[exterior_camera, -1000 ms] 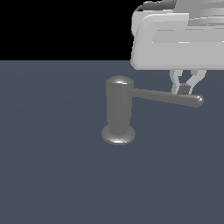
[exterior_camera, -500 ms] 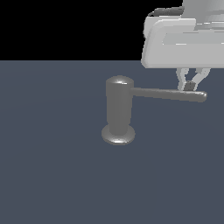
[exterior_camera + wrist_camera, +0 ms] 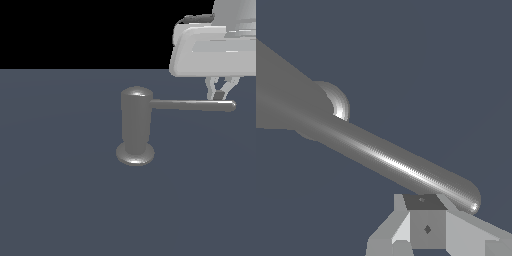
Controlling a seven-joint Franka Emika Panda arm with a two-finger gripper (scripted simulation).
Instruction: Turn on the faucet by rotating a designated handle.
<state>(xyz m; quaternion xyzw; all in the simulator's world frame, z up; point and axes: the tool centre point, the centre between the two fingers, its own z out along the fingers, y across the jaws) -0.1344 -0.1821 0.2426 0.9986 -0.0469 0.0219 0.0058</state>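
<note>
The faucet (image 3: 135, 125) is a glossy grey upright cylinder with a domed top on a round disc base. The handle (image 3: 192, 104), a slim dark-grey rod, juts from its upper part toward the exterior view's right and ends in a rounded tip. My gripper (image 3: 220, 94) hangs just behind the rod near that tip. Its fingers are drawn together, shut, with nothing between them. In the wrist view the handle (image 3: 401, 167) runs across just beside the fingertips (image 3: 426, 227), and the faucet (image 3: 286, 100) fills one side. I cannot tell whether the fingers touch the rod.
A flat dark blue-grey floor (image 3: 65, 200) lies all around the faucet. The arm's large white hand body (image 3: 215, 50) sits above the handle's tip at the exterior view's upper right.
The handle has swung so its tip sits farther right and higher in the exterior view. The gripper has travelled right with it, staying by the tip.
</note>
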